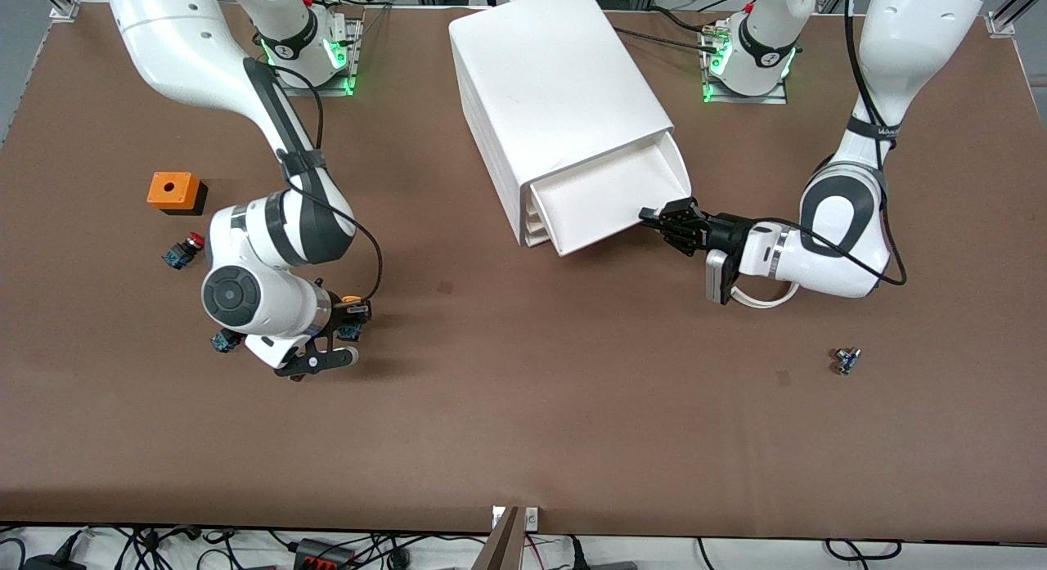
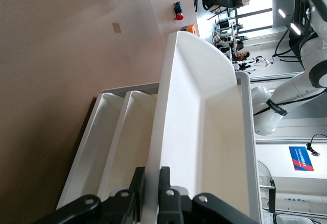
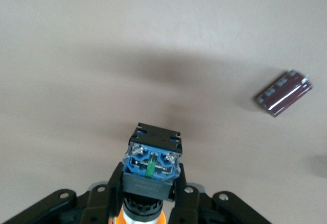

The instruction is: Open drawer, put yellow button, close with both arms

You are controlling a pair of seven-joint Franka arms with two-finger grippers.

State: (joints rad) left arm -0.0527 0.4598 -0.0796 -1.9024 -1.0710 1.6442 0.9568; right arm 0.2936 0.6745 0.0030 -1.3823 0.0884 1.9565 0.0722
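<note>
Even overhead brightness across the brown matte desk (image 1: pixel 523 406), soft shadows thrown beneath both arms, bright windows blown out in the left wrist view, slight softness in the right wrist view

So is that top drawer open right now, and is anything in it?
Open and empty. The drawer juts out of the white cabinet, its inside bare, with the left end effector shut on its front edge.

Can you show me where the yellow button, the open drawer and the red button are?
yellow button (image 3: pixel 151 165): right wrist view, blue underside.
drawer (image 1: pixel 601 206): front view, inside floor.
red button (image 1: pixel 195 241): front view, red cap.
</note>
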